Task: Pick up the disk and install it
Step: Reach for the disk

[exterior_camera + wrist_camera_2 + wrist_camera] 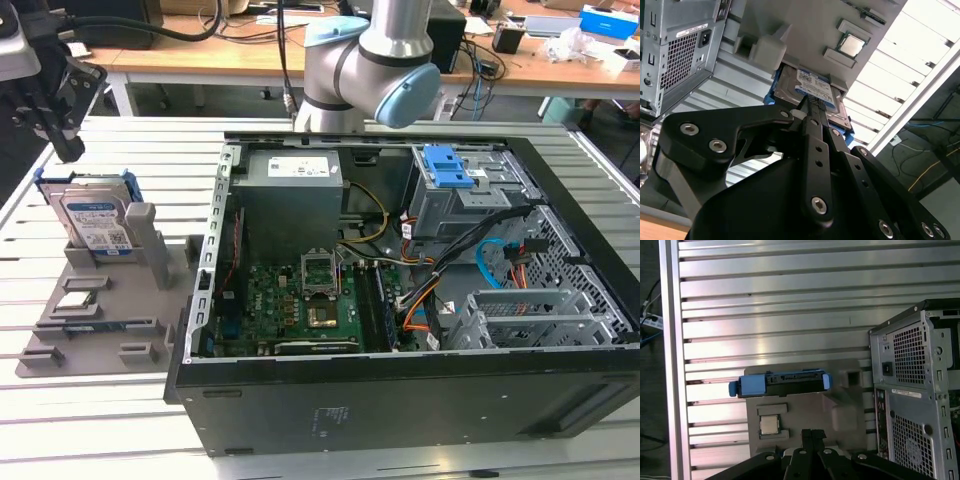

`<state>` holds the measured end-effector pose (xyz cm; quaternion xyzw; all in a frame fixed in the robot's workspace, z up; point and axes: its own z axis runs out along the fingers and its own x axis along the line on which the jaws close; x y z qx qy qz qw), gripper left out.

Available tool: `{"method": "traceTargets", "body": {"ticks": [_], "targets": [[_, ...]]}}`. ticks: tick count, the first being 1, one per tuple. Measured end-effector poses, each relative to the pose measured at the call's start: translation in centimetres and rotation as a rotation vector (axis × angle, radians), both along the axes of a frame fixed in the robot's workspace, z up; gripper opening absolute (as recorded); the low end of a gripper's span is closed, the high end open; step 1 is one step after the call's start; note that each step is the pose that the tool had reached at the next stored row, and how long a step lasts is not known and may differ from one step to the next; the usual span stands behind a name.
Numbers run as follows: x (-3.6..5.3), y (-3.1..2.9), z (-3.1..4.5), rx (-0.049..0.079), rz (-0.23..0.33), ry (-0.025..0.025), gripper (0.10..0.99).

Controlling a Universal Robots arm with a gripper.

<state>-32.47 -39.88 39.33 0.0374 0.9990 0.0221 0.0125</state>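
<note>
Gripper: we see the gripper (68,150) in the upper left of the exterior view, hanging above the disk and clear of it. In the first wrist view its fingers (806,440) lie together with nothing between them.

Disk: the disk (92,222) stands on edge at the left of the exterior view, slotted into a grey holder (110,300). Its labelled face is turned toward the camera and the blue caddy shows around its rim.

Holder: it sits on the slatted metal surface (120,440), just beside the open computer case (400,400). A small square chip (769,425) lies in a recess of the holder, apart from the disk.

Case: it lies on its side across the centre and right of the exterior view, its lid off. A grey drive cage (470,200) topped by a blue latch (450,168) sits in its upper right.

Progress: we judge the pick-up not yet made, as the disk is seated in its slot and untouched.

Handling: we expect a stiff, fairly dense block with smooth metal faces that could slip. It is likely sensitive to knocks, and the plastic caddy probably gives a little under pressure.

Where to hold: we would take the exposed upper part above the holder's posts, pinching across the two flat faces near the middle of the edge so that it lifts straight out.
</note>
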Motion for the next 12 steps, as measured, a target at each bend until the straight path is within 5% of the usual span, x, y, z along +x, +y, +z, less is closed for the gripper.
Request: {"method": "traceTargets", "body": {"ticks": [12], "targets": [[-1.58, 0.0, 0.0, 0.0, 0.0, 0.0, 0.102]]}}
